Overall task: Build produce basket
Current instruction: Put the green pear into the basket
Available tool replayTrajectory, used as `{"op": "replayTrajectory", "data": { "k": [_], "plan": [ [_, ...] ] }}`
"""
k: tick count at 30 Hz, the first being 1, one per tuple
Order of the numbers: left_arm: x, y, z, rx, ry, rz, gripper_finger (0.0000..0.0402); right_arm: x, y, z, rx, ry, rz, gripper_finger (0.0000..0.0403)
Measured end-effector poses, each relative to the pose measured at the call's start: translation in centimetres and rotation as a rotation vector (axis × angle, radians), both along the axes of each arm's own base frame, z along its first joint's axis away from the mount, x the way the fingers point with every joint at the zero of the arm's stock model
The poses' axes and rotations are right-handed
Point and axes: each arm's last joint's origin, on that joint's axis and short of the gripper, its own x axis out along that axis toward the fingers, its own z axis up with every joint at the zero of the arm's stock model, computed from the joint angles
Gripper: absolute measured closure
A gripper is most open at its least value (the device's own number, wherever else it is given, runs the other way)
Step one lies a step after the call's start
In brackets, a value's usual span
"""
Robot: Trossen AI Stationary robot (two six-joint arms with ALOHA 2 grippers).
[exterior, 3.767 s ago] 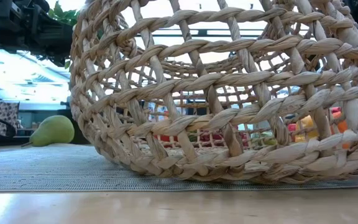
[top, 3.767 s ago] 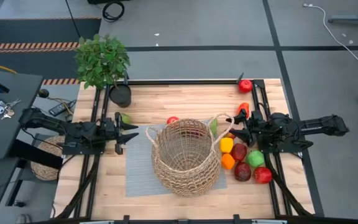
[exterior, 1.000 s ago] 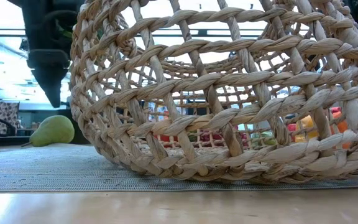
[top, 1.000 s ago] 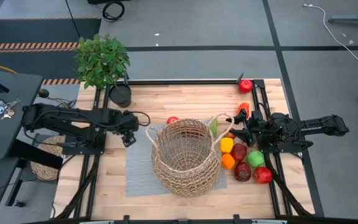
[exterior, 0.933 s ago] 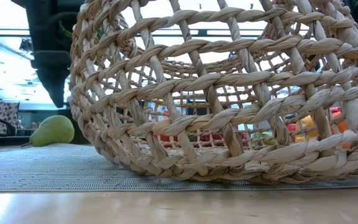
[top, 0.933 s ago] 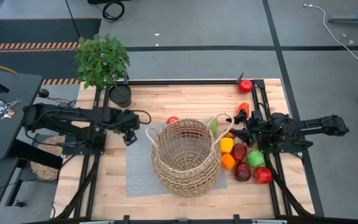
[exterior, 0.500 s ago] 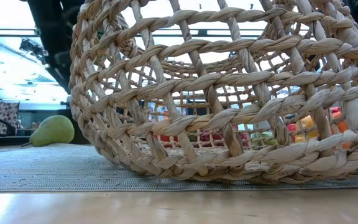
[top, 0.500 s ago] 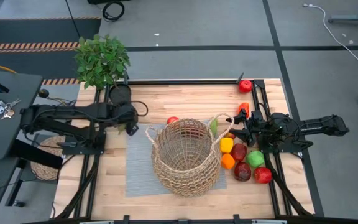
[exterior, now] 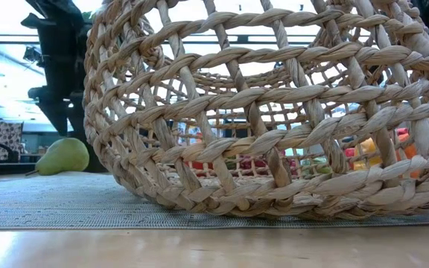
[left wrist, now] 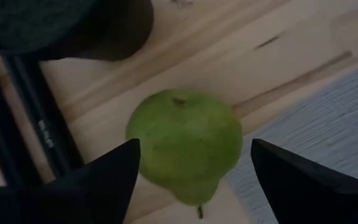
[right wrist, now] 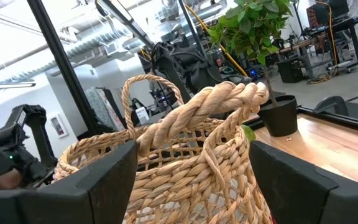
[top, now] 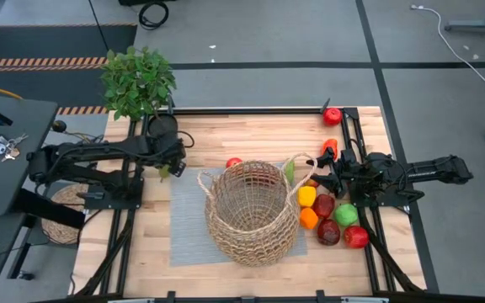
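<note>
The tan wicker basket (top: 251, 210) stands on a grey mat (top: 188, 236) in the middle of the table. A green pear (left wrist: 185, 146) lies on its side on the wood by the mat's far left corner, and also shows in the low view (exterior: 64, 156). My left gripper (top: 173, 165) hangs open right above the pear, pointing steeply down, one finger on either side of it and clear of it (left wrist: 191, 186). Most other produce (top: 327, 215) lies in a heap right of the basket. My right gripper (top: 324, 179) waits open there, facing the basket's handle (right wrist: 185, 118).
A black pot (top: 163, 126) with a leafy plant stands close behind the pear. A red fruit (top: 234, 162) lies behind the basket, another (top: 333, 116) at the far right corner. Black rails (top: 129, 210) run along both table sides.
My left gripper has swung toward the table's far edge, from over the mat's left edge to above the pear. It has rolled about its own axis and sunk a good way. The pear and basket have not moved.
</note>
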Motion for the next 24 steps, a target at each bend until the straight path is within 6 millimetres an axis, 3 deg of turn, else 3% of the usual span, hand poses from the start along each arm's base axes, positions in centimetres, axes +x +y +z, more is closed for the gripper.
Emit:
{"op": "replayTrajectory", "data": {
  "k": [11,17,24],
  "plan": [
    [-0.1,0.0,-1.3,0.008,-0.016,0.032,0.0084,0.0,0.0,0.0,0.0,-0.001,0.0,0.009],
    [0.3,-0.5,-1.3,0.013,0.024,-0.153,0.0091,0.0,0.0,0.0,0.0,0.0,0.0,0.009],
    [0.9,-1.3,-1.0,0.035,-0.027,-0.18,0.0093,0.0,0.0,0.0,0.0,-0.001,0.0,0.009]
  ]
}}
